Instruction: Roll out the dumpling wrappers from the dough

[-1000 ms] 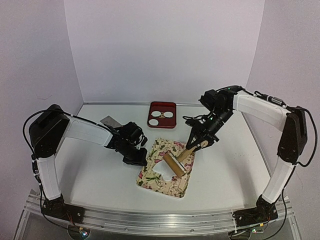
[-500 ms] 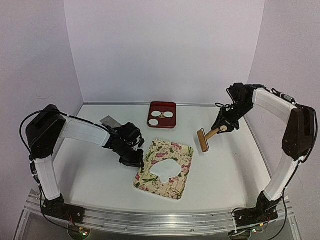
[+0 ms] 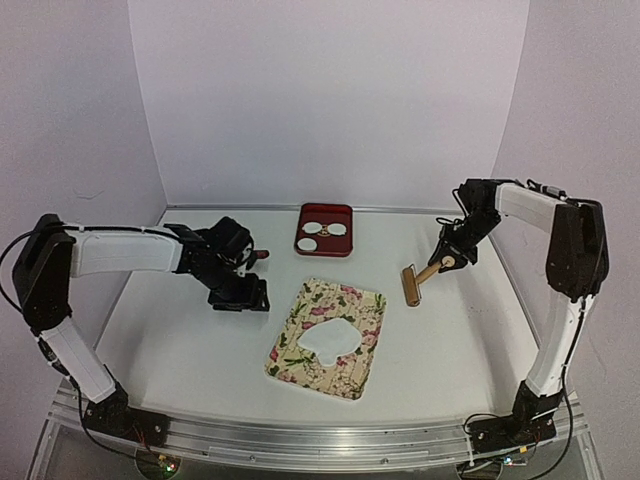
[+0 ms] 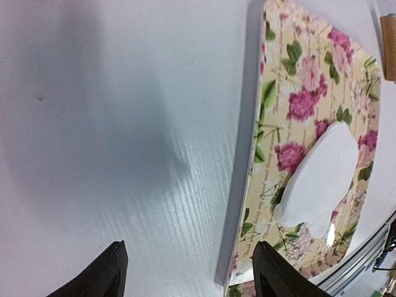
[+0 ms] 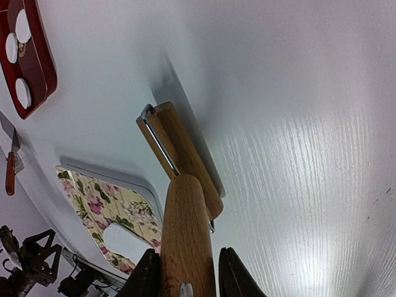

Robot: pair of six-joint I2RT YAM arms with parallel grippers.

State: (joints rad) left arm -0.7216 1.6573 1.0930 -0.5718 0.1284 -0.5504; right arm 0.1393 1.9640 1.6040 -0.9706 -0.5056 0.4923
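The right gripper [image 5: 185,275] has its fingers [image 5: 148,277] set narrow on either side of the wooden handle of a pastry roller [image 5: 182,167], clamping it; the handle runs out from the jaws to a metal yoke and a short wooden barrel lying crosswise; the barrel sits low at the white table [image 3: 180,340], and whether it touches the surface cannot be told; in the top view the roller [image 3: 412,284] lies to the right of the floral mat [image 3: 352,302] and apart from it.

The left gripper [image 4: 185,278] has its fingers [image 4: 102,278] spread wide with nothing between them; under them is bare table, with the left edge of the floral mat [image 4: 291,80] just beside one finger; in the top view the left gripper [image 3: 240,295] hangs to the left of the mat, not touching it.

The dough [image 3: 330,341] lies on the mat, toward its near half, as a flattened white sheet with a ragged outline; the left wrist view shows the dough [image 4: 315,179] smooth and thin, wholly within the mat's edges.

The dumpling wrappers [image 3: 320,228] lie in a red tray [image 3: 303,215] at the far middle of the table, beyond the mat; the right wrist view shows three round white discs in it; a small scraper [image 5: 10,167] with a reddish handle and metal blade lies on the table near the tray.
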